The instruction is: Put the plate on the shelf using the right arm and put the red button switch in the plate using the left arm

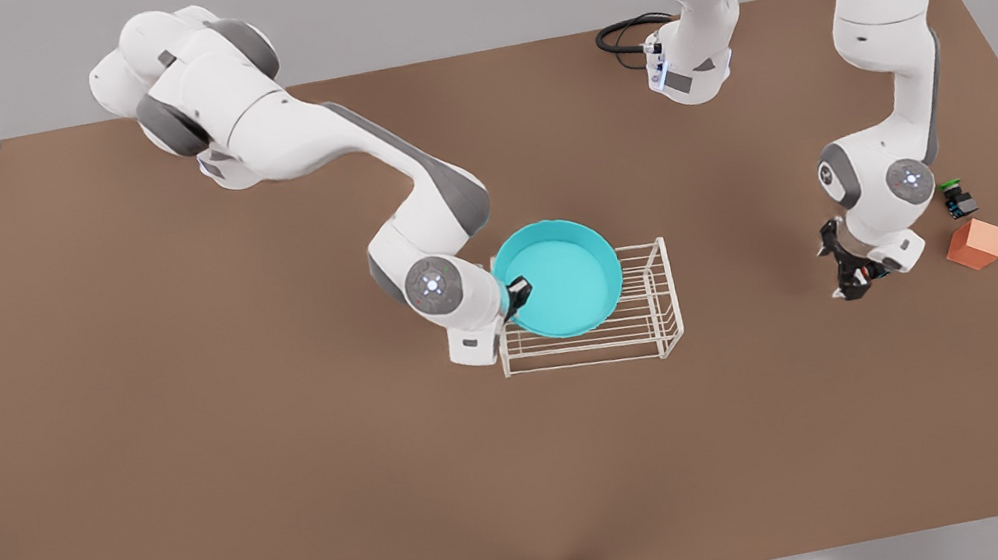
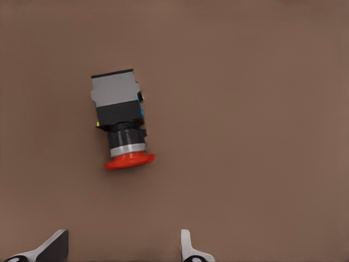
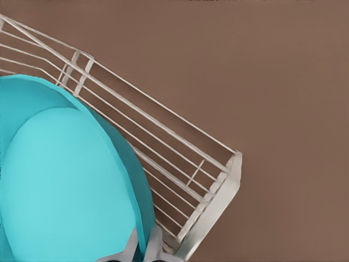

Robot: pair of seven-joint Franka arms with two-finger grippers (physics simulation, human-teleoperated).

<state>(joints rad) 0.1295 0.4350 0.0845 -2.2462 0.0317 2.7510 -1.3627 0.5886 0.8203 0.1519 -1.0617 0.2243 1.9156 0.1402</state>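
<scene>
The turquoise plate (image 1: 560,280) is over the white wire shelf (image 1: 652,315), its rim tilted against the bars. My right gripper (image 1: 517,295), on the arm at the front view's left, is shut on the plate's near rim; in the right wrist view its fingertips (image 3: 129,248) straddle the rim of the plate (image 3: 65,185) above the shelf (image 3: 180,158). The red button switch (image 2: 122,125) lies on its side on the brown table. My left gripper (image 2: 122,248) hangs open above the switch, a short way off from its red cap. In the front view, my left gripper (image 1: 853,271) is at the right.
A green-capped switch (image 1: 956,195) and an orange cube (image 1: 976,243) sit on the table just right of the left gripper in the front view. A black cable (image 1: 626,36) loops at the table's far edge. The brown table (image 1: 187,474) stretches wide around the shelf.
</scene>
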